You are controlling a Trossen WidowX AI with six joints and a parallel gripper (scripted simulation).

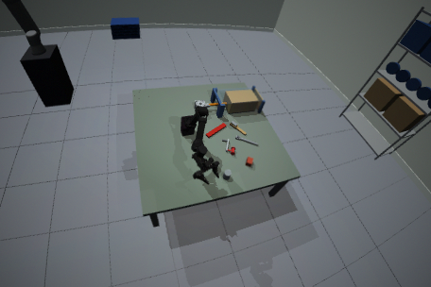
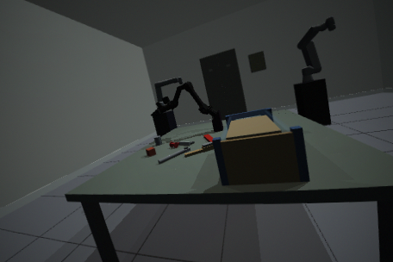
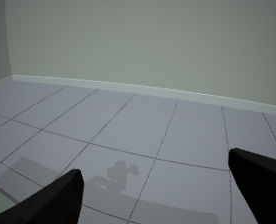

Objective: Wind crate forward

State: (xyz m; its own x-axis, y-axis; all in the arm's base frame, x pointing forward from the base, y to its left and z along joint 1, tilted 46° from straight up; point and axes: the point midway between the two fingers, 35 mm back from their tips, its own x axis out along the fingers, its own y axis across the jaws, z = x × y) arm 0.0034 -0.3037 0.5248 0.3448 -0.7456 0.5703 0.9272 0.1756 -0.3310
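Gripper (image 1: 211, 180) (image 3: 157, 169) spread wide, nothing held – near grey cylinder (image 1: 227, 175) (image 2: 158, 140); crate (image 1: 241, 100) (image 2: 253, 127) flat w/in cubby (image 1: 221, 99) (image 2: 303, 154).

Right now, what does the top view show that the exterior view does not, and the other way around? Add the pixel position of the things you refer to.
Only the top view: the metal shelf rack (image 1: 358, 92) with blue boxes and brown boxes, and the blue box (image 1: 125, 28) on the floor by the wall.

Only the exterior view: the dark door (image 2: 223, 81) and the small square panel (image 2: 257, 61) on the wall.

Both: the table (image 1: 161, 172) (image 2: 129, 178), the crate (image 1: 242, 97) (image 2: 253, 127), the red bar (image 1: 215, 130) (image 2: 208, 138) and the red cube (image 1: 249, 161) (image 2: 150, 152).
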